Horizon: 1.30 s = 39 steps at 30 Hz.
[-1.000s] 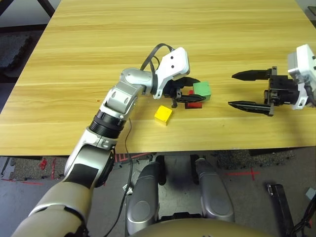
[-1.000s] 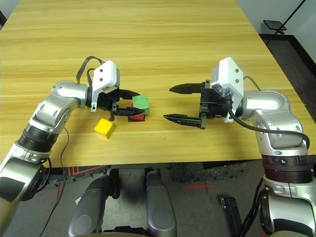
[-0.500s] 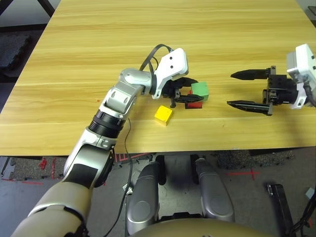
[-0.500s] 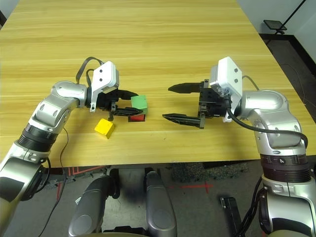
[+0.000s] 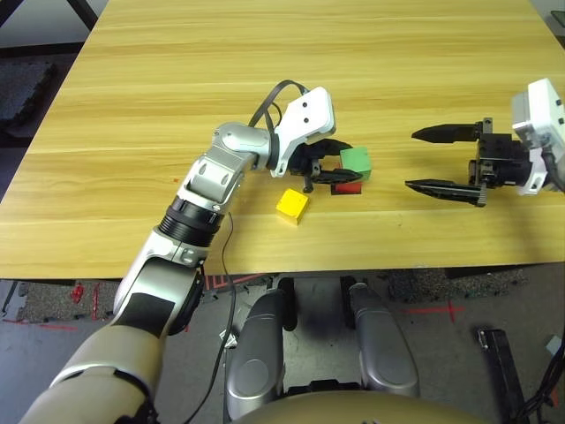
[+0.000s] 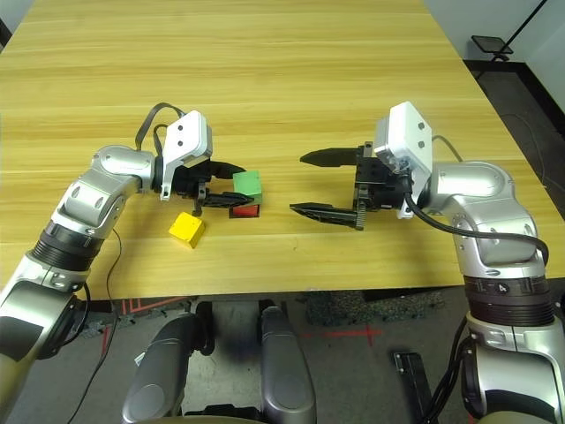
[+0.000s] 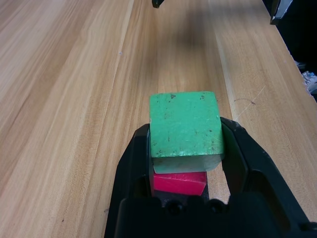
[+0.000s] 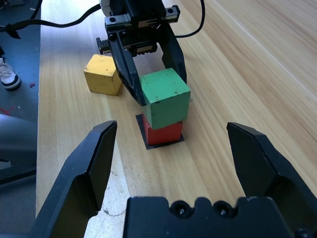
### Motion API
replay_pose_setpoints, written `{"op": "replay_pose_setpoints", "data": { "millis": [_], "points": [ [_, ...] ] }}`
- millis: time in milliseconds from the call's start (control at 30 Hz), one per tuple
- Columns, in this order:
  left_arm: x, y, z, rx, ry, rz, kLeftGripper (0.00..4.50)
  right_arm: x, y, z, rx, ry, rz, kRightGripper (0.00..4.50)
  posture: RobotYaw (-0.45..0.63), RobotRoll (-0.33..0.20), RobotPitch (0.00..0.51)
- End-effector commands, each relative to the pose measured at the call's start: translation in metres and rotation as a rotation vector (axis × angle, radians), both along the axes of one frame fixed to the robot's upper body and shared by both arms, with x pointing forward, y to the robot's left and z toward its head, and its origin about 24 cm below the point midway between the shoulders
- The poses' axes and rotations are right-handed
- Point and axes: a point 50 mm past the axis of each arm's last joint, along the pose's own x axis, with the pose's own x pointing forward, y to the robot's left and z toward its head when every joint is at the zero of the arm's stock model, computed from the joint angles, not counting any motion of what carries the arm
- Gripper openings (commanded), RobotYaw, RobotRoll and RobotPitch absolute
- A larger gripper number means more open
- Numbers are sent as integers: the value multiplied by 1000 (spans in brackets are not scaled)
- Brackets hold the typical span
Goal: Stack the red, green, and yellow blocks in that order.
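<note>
The left gripper has its jaws closed on the green block, which sits between their tips, directly over the red block; the red one lies just below the jaws, on the black square patch on the worktop. The yellow block rests on the worktop beside those same jaws, near but outside them. The right gripper holds its jaws wide apart and empty, their open mouth facing the green and red blocks from across a gap.
</note>
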Motion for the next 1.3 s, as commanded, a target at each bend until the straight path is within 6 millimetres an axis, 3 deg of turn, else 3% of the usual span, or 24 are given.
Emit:
{"op": "replay_pose_setpoints", "data": {
  "millis": [33, 200, 233, 400, 433, 633, 933, 1100, 1300],
  "points": [
    [1, 0, -5, 22, 11, 4, 2024, -2, 5, 0, 1, 0, 25, 4500, 180, 52, 309],
    [0, 2, -3, 22, 32, -5, 2024, -1, 5, 0, 3, 0, 27, 4500, 184, 53, 311],
    [0, 2, -1, 15, 32, -1, 2749, -1, 5, 0, 3, 1, 27, 4500, 184, 53, 311],
    [-1, 1, 4, 9, 36, -4, 4354, 1, 5, -1, 3, 2, 26, 4500, 188, 55, 314],
    [-1, 1, 5, 5, 39, -7, 4438, 1, 5, -1, 3, 3, 25, 4500, 188, 55, 314],
    [-2, 8, 11, 22, 44, 5, 4438, 1, 5, -1, 4, 4, 26, 4500, 189, 56, 316],
    [-11, 41, 20, 77, 68, 46, 4438, -2, -1, 2, -9, 9, 29, 4500, 173, 56, 309],
    [-27, 65, 21, 97, 95, 32, 4438, -6, -6, 4, -17, 11, 31, 4500, 167, 56, 299],
    [-56, 82, 16, 136, 111, -149, 4438, -9, -8, 5, -25, 10, 31, 4500, 174, 59, 285]
  ]
}}
